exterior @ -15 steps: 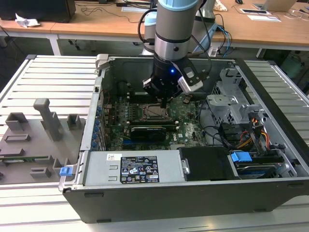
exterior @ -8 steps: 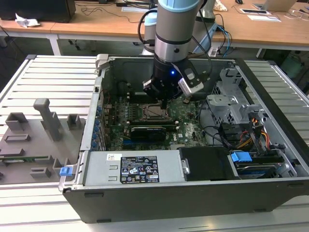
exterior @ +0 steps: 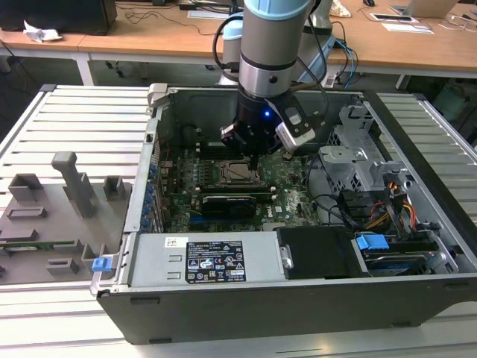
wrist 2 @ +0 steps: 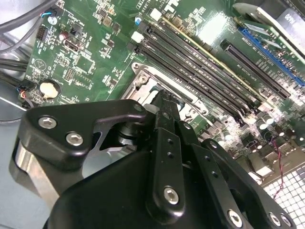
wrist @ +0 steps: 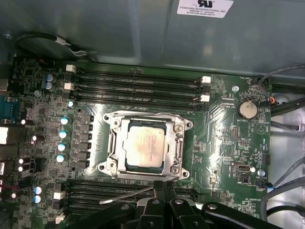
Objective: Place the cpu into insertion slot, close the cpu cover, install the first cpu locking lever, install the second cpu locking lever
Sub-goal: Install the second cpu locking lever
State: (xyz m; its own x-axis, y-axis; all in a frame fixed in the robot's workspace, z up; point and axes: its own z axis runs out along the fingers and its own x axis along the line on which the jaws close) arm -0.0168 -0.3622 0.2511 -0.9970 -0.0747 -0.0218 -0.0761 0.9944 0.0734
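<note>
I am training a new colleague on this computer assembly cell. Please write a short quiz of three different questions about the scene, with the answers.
1. True or false: the cpu already lies in the insertion slot.
2. In the first wrist view, the gripper is nearest to which edge of the socket: (a) the edge beside the lower memory slots, (b) the edge beside the coin battery, (c) the edge toward the case wall?
3. What lies flat around the chip, framing its metal top?

Key
1. True.
2. (a).
3. The cpu cover, lying down over the socket.
</note>
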